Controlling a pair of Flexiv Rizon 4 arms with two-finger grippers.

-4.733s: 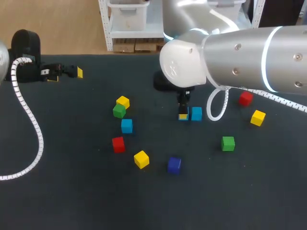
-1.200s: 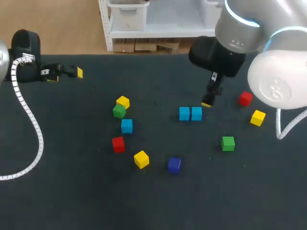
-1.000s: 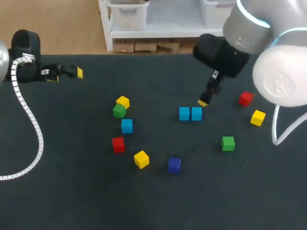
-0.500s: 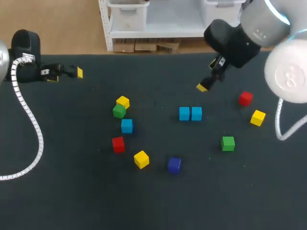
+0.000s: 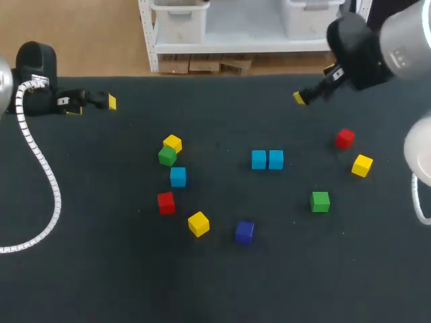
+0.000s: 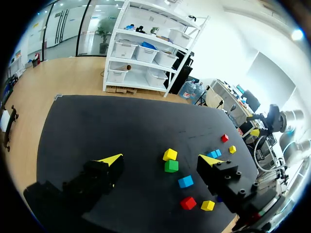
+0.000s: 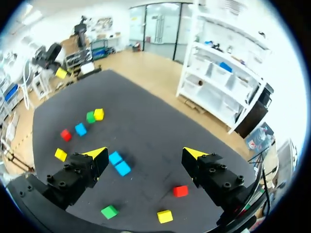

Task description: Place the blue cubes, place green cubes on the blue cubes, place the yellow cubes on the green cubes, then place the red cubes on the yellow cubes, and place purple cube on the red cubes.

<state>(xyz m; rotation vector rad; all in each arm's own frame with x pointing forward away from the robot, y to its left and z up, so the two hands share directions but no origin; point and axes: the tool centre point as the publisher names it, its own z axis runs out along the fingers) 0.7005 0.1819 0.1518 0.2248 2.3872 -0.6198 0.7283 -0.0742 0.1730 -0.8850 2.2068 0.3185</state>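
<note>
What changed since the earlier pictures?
The right tool let go of the left light blue cube, set against the right light blue cube, then rose and drew back toward the far right edge of the dark table. The left tool and all else stayed put.

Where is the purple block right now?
In the head view, the small purple cube lies on the dark table near the middle, just right of a yellow cube and closer to the robot than the pair of light blue cubes.
</note>
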